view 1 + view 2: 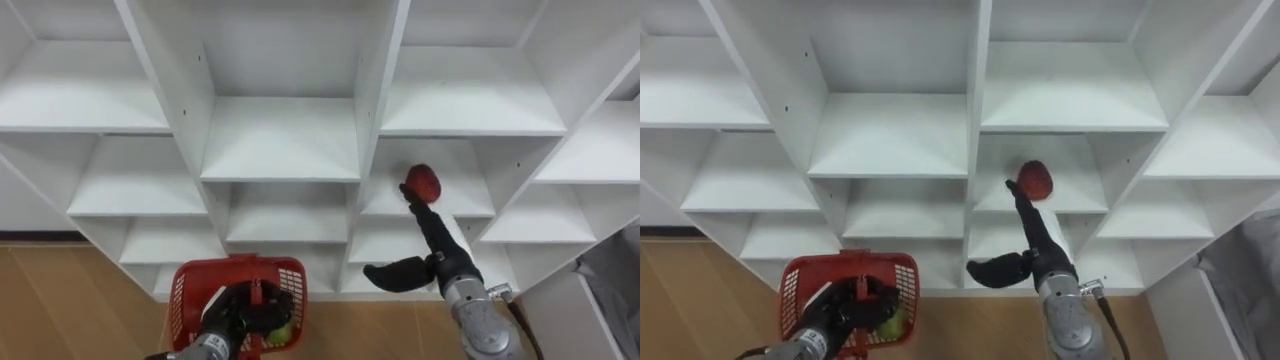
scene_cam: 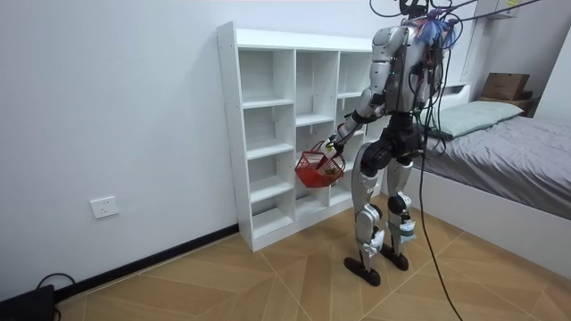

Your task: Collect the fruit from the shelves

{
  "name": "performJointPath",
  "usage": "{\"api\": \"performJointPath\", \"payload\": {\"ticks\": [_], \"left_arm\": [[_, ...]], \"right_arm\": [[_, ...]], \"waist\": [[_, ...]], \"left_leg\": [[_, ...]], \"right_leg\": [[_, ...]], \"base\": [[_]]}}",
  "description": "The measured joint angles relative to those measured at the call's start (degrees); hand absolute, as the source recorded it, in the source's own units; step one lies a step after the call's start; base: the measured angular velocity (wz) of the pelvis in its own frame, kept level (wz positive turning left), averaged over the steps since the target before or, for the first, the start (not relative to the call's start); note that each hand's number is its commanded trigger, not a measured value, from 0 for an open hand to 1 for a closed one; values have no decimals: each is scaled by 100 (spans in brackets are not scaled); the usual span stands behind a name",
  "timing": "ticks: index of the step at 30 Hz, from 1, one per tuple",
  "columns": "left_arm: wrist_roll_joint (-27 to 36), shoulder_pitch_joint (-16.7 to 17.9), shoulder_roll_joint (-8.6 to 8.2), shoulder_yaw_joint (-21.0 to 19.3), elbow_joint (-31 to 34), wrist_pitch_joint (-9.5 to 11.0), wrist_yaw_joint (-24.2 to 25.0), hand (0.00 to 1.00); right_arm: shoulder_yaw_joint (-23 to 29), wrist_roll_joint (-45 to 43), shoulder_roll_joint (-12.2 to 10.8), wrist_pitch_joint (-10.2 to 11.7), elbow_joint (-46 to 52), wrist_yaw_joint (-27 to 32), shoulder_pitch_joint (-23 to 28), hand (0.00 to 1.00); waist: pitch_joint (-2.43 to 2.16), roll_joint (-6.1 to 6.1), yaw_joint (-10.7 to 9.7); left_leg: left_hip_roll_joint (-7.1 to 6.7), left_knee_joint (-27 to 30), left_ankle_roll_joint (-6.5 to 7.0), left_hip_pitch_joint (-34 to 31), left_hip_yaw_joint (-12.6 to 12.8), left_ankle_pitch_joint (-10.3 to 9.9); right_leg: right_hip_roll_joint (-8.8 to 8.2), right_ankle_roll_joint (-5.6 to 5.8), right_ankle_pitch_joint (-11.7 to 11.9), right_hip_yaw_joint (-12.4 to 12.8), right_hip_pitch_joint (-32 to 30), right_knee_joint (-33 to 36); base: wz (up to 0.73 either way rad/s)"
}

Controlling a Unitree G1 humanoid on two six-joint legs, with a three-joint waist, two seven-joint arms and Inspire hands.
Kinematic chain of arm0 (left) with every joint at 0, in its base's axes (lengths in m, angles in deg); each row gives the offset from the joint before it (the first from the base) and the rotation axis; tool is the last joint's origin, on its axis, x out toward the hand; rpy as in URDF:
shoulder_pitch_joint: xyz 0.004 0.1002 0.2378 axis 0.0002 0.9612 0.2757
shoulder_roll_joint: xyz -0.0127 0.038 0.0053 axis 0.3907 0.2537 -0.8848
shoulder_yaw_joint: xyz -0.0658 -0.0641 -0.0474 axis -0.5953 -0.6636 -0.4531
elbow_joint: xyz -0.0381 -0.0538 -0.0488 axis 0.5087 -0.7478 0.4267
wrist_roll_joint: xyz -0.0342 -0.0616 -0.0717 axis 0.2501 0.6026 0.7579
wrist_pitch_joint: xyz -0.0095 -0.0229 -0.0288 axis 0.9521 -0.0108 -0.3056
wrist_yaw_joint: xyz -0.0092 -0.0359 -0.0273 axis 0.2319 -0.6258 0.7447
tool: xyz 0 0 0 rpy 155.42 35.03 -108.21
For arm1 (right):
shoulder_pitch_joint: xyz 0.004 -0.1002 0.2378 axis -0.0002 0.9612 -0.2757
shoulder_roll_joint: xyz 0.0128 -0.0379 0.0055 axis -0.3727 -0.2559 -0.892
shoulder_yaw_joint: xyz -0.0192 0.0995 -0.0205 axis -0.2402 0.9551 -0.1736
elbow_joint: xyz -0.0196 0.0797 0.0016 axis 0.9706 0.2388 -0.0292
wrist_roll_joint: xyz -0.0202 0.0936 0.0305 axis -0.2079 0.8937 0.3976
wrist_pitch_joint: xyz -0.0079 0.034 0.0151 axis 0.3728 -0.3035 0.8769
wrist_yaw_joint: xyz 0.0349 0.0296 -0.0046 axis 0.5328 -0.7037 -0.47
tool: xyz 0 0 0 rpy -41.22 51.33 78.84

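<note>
My right hand (image 1: 438, 258) is spread wide, straight fingers touching the red apple (image 1: 423, 182) in its roomy shelf bay (image 1: 470, 195). Meanwhile my left hand (image 1: 235, 315) grips the red basket (image 1: 185, 275).

Your right hand (image 1: 1032, 250) is up in the white closet (image 1: 900, 135), its straight fingers touching the red fruit (image 1: 1036, 179) on a shelf. Your left hand (image 1: 845, 305) is curled round the red basket's (image 1: 800, 275) handle, and a yellow-green fruit (image 1: 895, 320) lies inside.

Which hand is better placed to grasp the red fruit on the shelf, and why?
Probably the right hand: its straight fingers reach the red fruit, while the left hand holds the red basket by its handle.
</note>
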Motion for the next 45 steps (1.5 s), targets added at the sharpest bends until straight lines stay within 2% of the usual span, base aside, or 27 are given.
{"api": "performJointPath", "payload": {"ticks": [5,13,18,28,32,37,42,44,45], "left_arm": [[1,191,-7,0,0,-10,0,100],[5,216,-19,0,53,-52,-2,100],[3,250,-1,-1,52,-52,12,100],[4,337,7,-10,52,-115,21,100],[0,354,10,-83,142,-157,44,100],[10,371,13,-221,458,-206,64,100],[12,372,49,-276,495,-216,64,100],[93,373,99,-274,498,-218,65,100],[162,371,102,-274,498,-218,66,100]], "right_arm": [[269,35,7,3,23,336,3,0],[347,302,11,45,234,689,91,0],[408,466,21,45,230,774,93,0],[454,618,39,45,219,923,96,0],[456,728,62,44,51,916,94,0],[459,759,97,36,-196,893,24,0],[487,765,202,12,-306,774,-104,0],[552,851,214,12,-539,758,-344,0],[584,929,219,12,-625,755,-434,0]], "waist": [[-1,5,-21],[26,80,-37],[24,81,-58],[13,53,-144],[-19,-4,-128],[-34,-45,-99],[-23,-53,-38],[16,-73,2],[19,-81,4]], "left_leg": [[-1,-86,-14,141,17,-14],[0,-93,-22,220,13,-22],[-9,-84,-21,235,14,-20],[-8,-85,-22,235,15,-20],[1,-81,-22,238,15,-20],[0,-62,-22,278,19,-21],[4,41,-21,201,14,-55],[6,86,-20,151,-15,-58],[8,99,-20,109,-17,-58]], "right_leg": [[4,6,-21,1,99,-21],[13,6,-23,0,185,-15],[11,2,-27,11,198,-13],[14,4,-30,12,194,-18],[14,-5,-38,-1,183,-5],[2,-4,-41,-18,208,13],[-7,-9,-50,-79,193,43],[-18,-21,-78,-109,116,108],[-21,-24,-85,-110,66,119]], "base": [[-1],[0],[0],[0],[0],[0],[0],[6],[5]]}}
